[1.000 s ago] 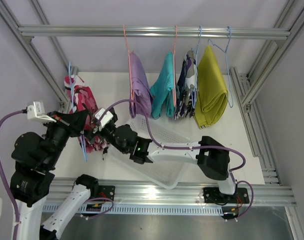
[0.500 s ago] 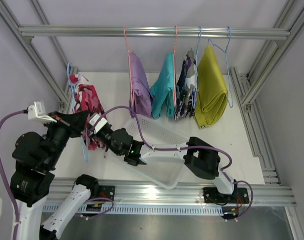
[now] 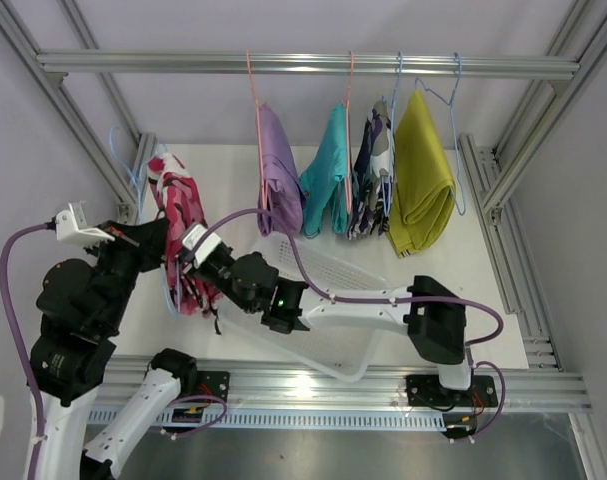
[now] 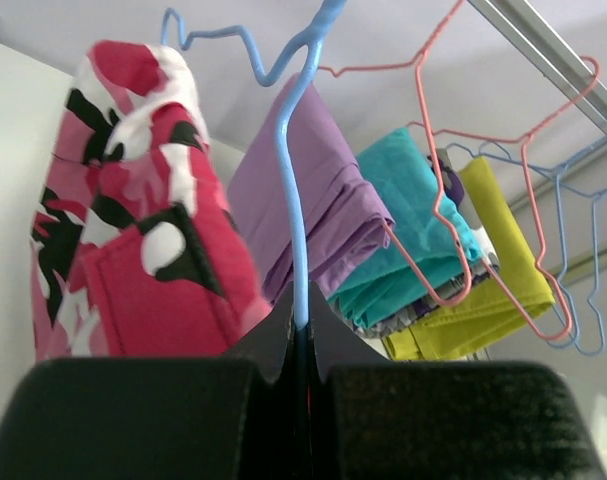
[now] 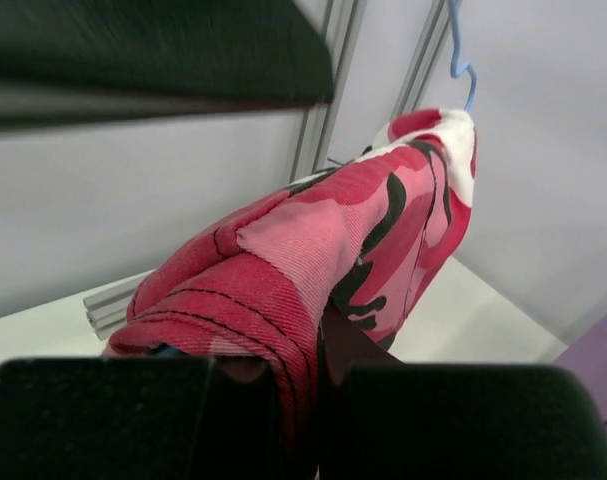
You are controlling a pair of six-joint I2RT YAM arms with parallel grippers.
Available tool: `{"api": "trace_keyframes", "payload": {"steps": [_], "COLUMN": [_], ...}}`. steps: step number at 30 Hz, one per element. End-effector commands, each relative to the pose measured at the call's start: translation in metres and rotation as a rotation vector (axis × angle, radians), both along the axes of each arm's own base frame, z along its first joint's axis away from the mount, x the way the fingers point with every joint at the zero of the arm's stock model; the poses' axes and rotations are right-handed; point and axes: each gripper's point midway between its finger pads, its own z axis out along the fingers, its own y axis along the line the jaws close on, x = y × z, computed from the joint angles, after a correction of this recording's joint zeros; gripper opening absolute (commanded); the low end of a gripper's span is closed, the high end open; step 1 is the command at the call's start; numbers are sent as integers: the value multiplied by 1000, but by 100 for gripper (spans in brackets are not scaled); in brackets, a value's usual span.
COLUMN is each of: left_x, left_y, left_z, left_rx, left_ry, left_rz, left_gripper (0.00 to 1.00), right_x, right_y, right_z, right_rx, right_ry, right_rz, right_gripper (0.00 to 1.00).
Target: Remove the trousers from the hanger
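the left arm is bent up at the table's left side, its left gripper [image 4: 301, 335] clamped tight on the wire of a blue hanger [image 4: 291, 200]. the right arm reaches low across to the left, and the right gripper [image 5: 318, 345] is pinched on the lower fold of the pink-red trousers [image 3: 178, 215], which drape over that hanger, off the rail [image 3: 183, 63]. under the right arm a white basket [image 3: 328, 265] sits on the white table [image 3: 223, 165]. behind, a lilac pair [image 3: 278, 175], a teal pair [image 3: 328, 170], a camouflage pair [image 3: 371, 180] and a mustard pair [image 3: 423, 175] hang from the rail of the aluminium frame.
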Motion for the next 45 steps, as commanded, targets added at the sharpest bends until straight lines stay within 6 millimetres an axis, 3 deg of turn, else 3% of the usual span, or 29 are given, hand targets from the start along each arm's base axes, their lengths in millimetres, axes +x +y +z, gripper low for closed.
{"api": "trace_keyframes", "payload": {"steps": [1,11,18,21,22,24,27,30,33,45], "left_x": [16,38,45,50,51,52,50,47,44,43], "left_y": [11,15,15,16,17,18,22,27,30,32], "left_z": [14,-11,-27,-37,-42,-49,-53,-56,-61,-99], "left_rx": [16,75,112,135,145,154,170,192,207,237], "left_ry": [-53,20,52,80,94,111,119,122,127,198], "left_rz": [81,137,142,154,157,165,182,194,202,207], "left_gripper": [0,0,0,0,0,0,1,1,0,0], "right_x": [-19,-21,-12,-11,-12,-10,-7,-4,-6,-10], "right_y": [-50,-55,-44,-41,-46,-49,-66,-79,-101,-196], "right_z": [134,168,156,170,189,198,214,212,224,300], "right_rx": [306,341,348,346,376,366,363,333,339,432], "right_ry": [-74,-85,-66,-83,-96,-114,-142,-149,-154,-196], "right_rz": [19,32,36,29,27,5,-45,-84,-109,-202], "right_gripper": [0,0,0,0,0,0,0,0,0,0]}}
